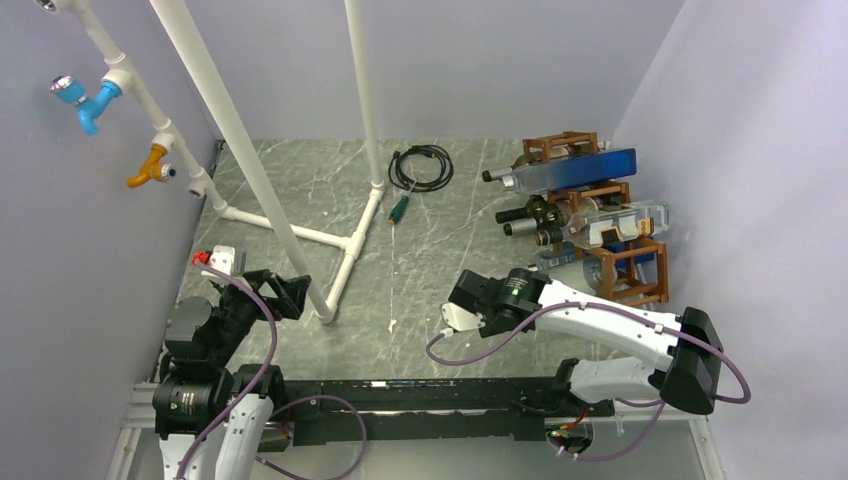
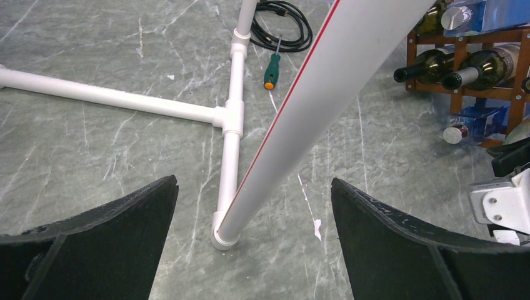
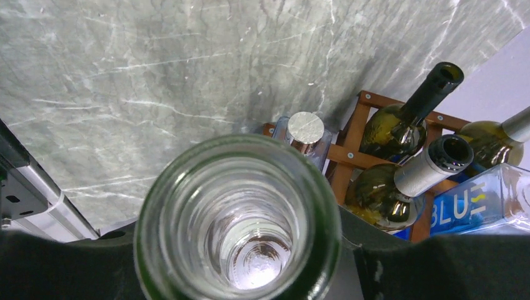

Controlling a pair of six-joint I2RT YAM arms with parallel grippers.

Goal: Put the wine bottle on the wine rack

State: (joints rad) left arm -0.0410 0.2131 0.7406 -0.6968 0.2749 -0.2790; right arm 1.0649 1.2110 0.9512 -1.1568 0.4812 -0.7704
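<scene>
Far right of desk: wine rack point(image 1: 607, 189), reddish-brown bars in stepped cells, close to the right wall
Rack contents: dark green bottles point(image 1: 530, 212) lying with their necks pointing toward the middle of the desk; a blue-tinted square bottle point(image 1: 580, 170) in the upper part; a clear bottle with a silver cap point(image 3: 306, 128) in a low cell
Task thing: green glass wine bottle point(image 3: 237, 225), open mouth facing the right wrist camera, its base end in a lower cell of the rack; partly hidden by the arm in the top view
Right arm: right gripper point(image 1: 462, 312), its fingers point(image 3: 437, 269) pinching the wine bottle, one on each side of it
Left arm: left gripper point(image 1: 285, 295), its fingers point(image 2: 125, 231) spread wide with nothing between them, above the desk near the foot of the pipe frame
Surface: desk point(image 1: 450, 250), grey and marbled
Left of centre: white pipe frame point(image 1: 300, 235), its T-shaped base lying on the desk
Far side: coiled black cable point(image 1: 420, 167), with a green-handled screwdriver point(image 1: 399, 209) just beside it
</scene>
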